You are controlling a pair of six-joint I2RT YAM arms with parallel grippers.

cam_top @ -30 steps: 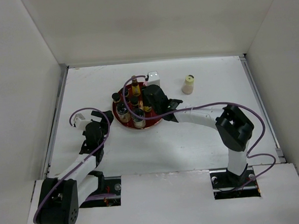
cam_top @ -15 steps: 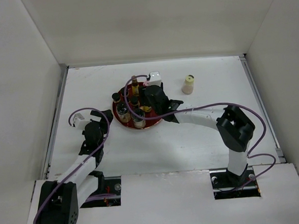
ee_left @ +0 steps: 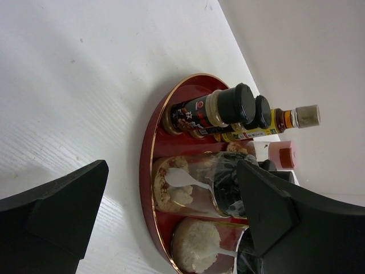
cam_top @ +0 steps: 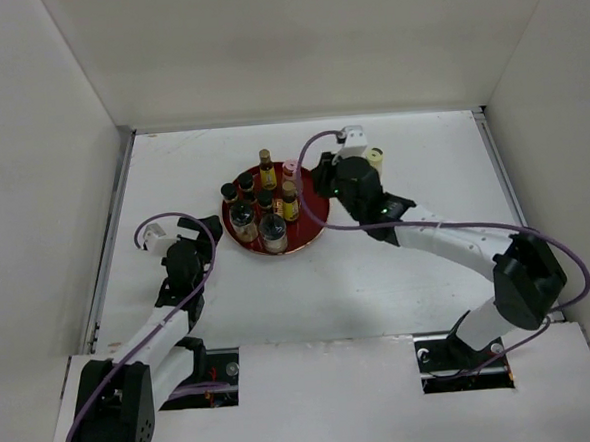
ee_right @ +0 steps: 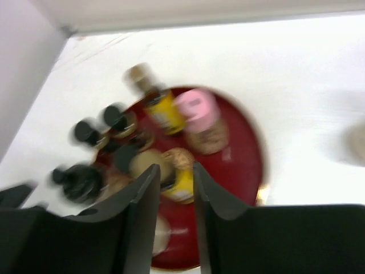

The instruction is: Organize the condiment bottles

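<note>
Condiment bottles upright, clustered, mixed caps

You see a round red tray with a gold rim on the white table, toward eleven o'clock of its middle.

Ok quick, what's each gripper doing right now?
Left gripper: open, holding nothing.
Right gripper: nearly shut, holding nothing.

Laboratory test cell: plain white enclosure walls surround a white surface carrying two bolted robot arms.
</note>
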